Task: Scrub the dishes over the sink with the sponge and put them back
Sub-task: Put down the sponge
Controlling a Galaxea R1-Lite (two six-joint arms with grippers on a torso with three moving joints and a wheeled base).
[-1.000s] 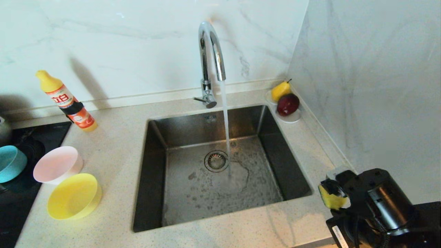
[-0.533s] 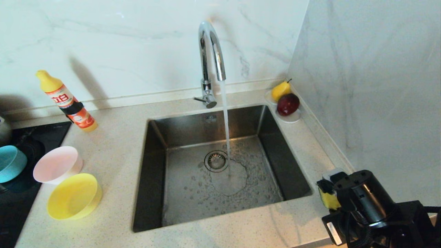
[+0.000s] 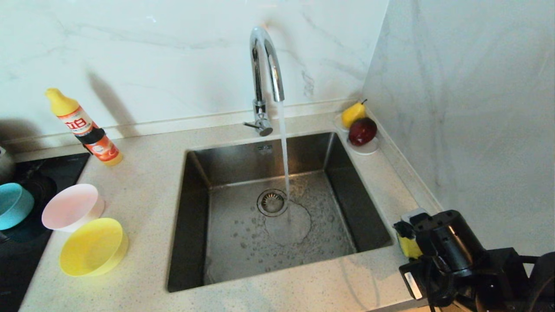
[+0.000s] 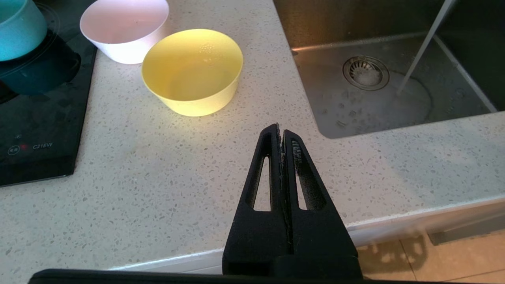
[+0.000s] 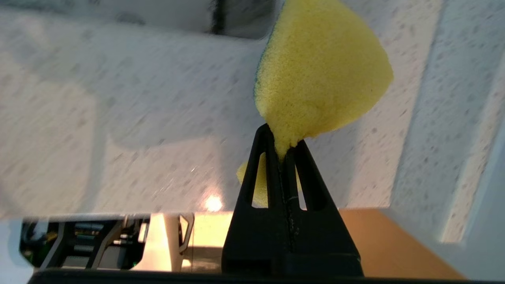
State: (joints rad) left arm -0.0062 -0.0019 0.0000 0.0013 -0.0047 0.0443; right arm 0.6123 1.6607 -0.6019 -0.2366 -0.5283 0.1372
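Three bowls stand left of the sink (image 3: 190,216): a pale pink bowl (image 3: 71,207) and a yellow bowl (image 3: 92,247) on the counter, and a light blue bowl (image 3: 13,204) on the black cooktop. In the left wrist view the yellow bowl (image 4: 193,71) and pink bowl (image 4: 124,27) lie ahead of my left gripper (image 4: 281,132), which is shut and empty above the counter's front edge. My right gripper (image 5: 285,146) is shut on the yellow sponge (image 5: 319,71), squeezing one corner. In the head view the sponge (image 3: 407,245) hangs over the counter by the sink's near right corner.
Water runs from the chrome tap (image 3: 265,65) onto the sink floor beside the drain (image 3: 272,202). An orange detergent bottle (image 3: 84,128) leans at the back left. A white saucer (image 3: 366,149) with a pear and a dark red fruit sits in the back right corner by the wall.
My right arm has sunk and shifted a little left with the sponge, toward the counter's front edge. The bowls and the left gripper have not moved.
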